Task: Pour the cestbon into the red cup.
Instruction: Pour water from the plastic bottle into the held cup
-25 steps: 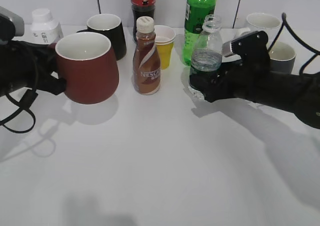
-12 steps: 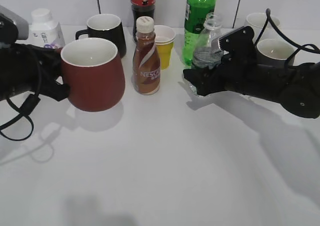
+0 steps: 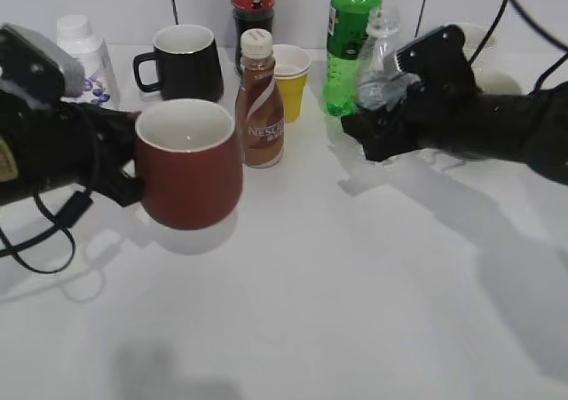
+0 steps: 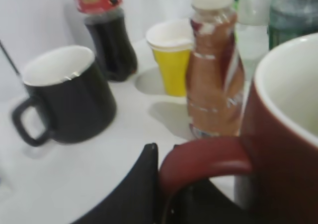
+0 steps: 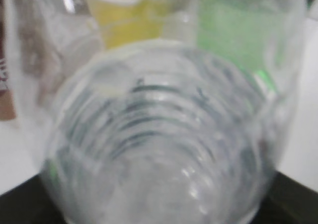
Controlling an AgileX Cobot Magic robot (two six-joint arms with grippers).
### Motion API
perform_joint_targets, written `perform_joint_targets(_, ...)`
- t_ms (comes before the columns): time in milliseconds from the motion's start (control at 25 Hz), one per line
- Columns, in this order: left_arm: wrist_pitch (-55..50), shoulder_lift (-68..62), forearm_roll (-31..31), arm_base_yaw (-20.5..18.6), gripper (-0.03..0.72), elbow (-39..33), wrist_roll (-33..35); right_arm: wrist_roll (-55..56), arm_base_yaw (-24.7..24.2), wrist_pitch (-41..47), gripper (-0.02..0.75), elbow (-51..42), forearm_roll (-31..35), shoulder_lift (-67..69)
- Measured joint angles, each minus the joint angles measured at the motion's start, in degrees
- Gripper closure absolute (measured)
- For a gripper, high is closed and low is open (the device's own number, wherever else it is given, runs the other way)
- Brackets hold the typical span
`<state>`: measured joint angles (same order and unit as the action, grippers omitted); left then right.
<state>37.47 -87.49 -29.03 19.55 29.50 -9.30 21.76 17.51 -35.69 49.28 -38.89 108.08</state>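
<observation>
The red cup (image 3: 189,174) is held by its handle in my left gripper (image 3: 124,171), left of centre and off the table. In the left wrist view its handle (image 4: 206,159) is clamped against a black finger (image 4: 144,184), and its white inside (image 4: 293,85) shows at the right. The cestbon (image 3: 379,63) is lifted and tilted, held around its lower body by my right gripper (image 3: 377,121) at the back right. It fills the right wrist view (image 5: 159,134) as a blurred ribbed clear bottle; the dark fingers there show at the bottom corners.
At the back stand a black mug (image 3: 186,61), a brown Nescafe bottle (image 3: 259,103), a yellow paper cup (image 3: 291,81), a cola bottle (image 3: 253,5), a green soda bottle (image 3: 352,41) and a white bottle (image 3: 84,58). A pale mug (image 3: 484,72) sits behind my right arm.
My left gripper has carried the red cup right and toward the front. My right gripper has lifted the cestbon off the table and tilted it.
</observation>
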Motion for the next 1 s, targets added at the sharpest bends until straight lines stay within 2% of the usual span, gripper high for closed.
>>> perform_joint_targets(280,9.82,-5.36,-0.07,3.24,0.645,0.0,0.0,0.12,2.14,0.16,0.259,-1.88,-15.95,-10.37)
perform_joint_targets(480,11.43,-6.91,-0.47,3.46,0.645,0.96,0.0,-5.45,5.99,0.01,0.259,-1.88,-21.96,-11.93)
perform_joint_targets(760,11.37,-6.97,-5.52,3.66,0.645,4.52,0.0,-21.44,8.44,0.13,0.259,-1.88,-18.37,-11.93)
perform_joint_targets(1000,11.19,-6.97,-7.05,6.96,0.645,5.16,0.0,-34.05,8.44,0.18,0.259,-1.88,-13.41,-11.93)
